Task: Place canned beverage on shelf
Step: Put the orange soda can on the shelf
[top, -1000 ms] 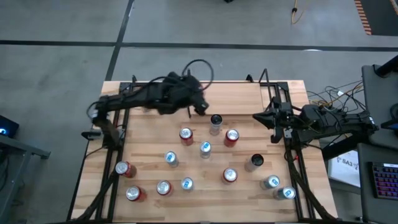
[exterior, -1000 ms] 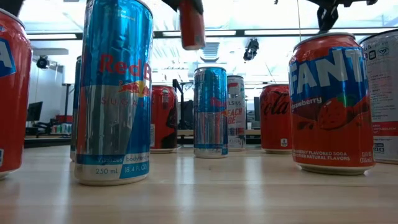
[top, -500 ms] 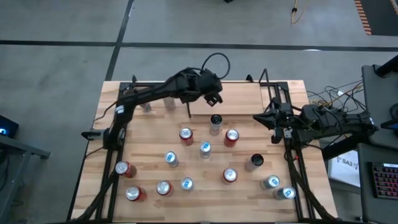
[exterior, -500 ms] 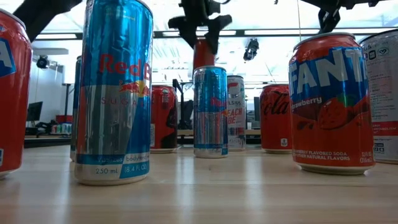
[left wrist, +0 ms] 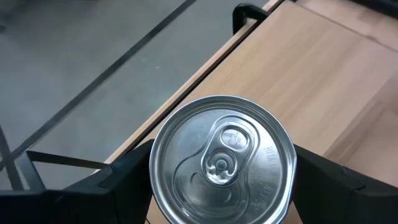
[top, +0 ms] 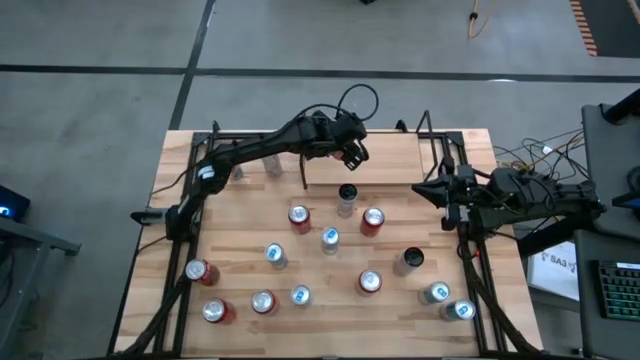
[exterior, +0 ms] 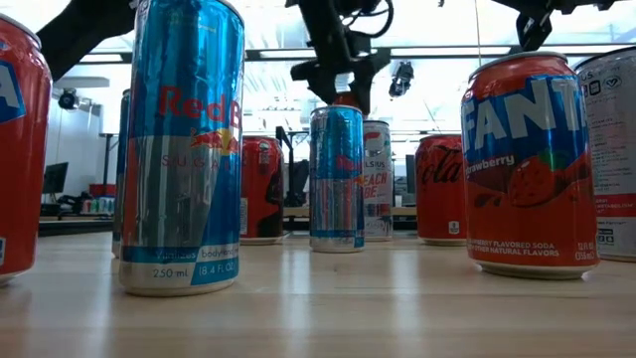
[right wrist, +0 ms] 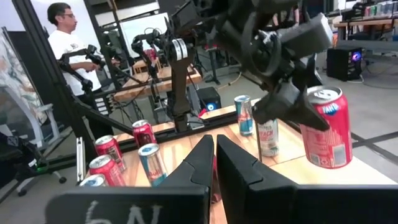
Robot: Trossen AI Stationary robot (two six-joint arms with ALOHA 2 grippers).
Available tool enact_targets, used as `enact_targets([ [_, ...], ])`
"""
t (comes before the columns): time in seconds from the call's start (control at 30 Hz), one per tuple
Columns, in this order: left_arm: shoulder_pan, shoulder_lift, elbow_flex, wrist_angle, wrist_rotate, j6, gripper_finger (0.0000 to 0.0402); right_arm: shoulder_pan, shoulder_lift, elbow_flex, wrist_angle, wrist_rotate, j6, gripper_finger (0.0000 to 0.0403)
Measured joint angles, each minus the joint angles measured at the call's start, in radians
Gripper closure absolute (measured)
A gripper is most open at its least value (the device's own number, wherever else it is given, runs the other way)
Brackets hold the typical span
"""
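Your left gripper point(top: 352, 152), clamped on the red can point(right wrist: 324, 127), hovers over the shelf point(top: 385, 160) at upper centre; lower it next.

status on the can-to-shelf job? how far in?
Done: left gripper has a red can clamped and lifted off the table.
In hand: it hangs over the shelf at the table's far edge, not yet set down.
Left: lower, release. Right gripper waits shut at the right side.
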Motion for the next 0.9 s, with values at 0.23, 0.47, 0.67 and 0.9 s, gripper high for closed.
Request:
enact_targets([
  [0.23, 0.014, 0.027, -0.002, -0.006, 0.002, 0.002, 0.0117, 0.0, 0.0, 0.0, -0.003, 0.0, 0.0, 0.0394],
  [0.47, 0.042, 0.027, -0.003, 0.006, 0.047, 0.007, 0.0117, 0.0, 0.0, 0.0, -0.005, 0.0, 0.0, 0.0394],
  [0.67, 0.058, 0.053, -0.011, 0.033, 0.051, 0.006, 0.0117, 0.0, 0.0, 0.0, -0.011, 0.0, 0.001, 0.0394],
  [0.9, 0.068, 0.079, -0.016, 0.038, 0.083, 0.007, 0.0117, 0.0, 0.0, 0.0, -0.016, 0.001, 0.001, 0.0394],
])
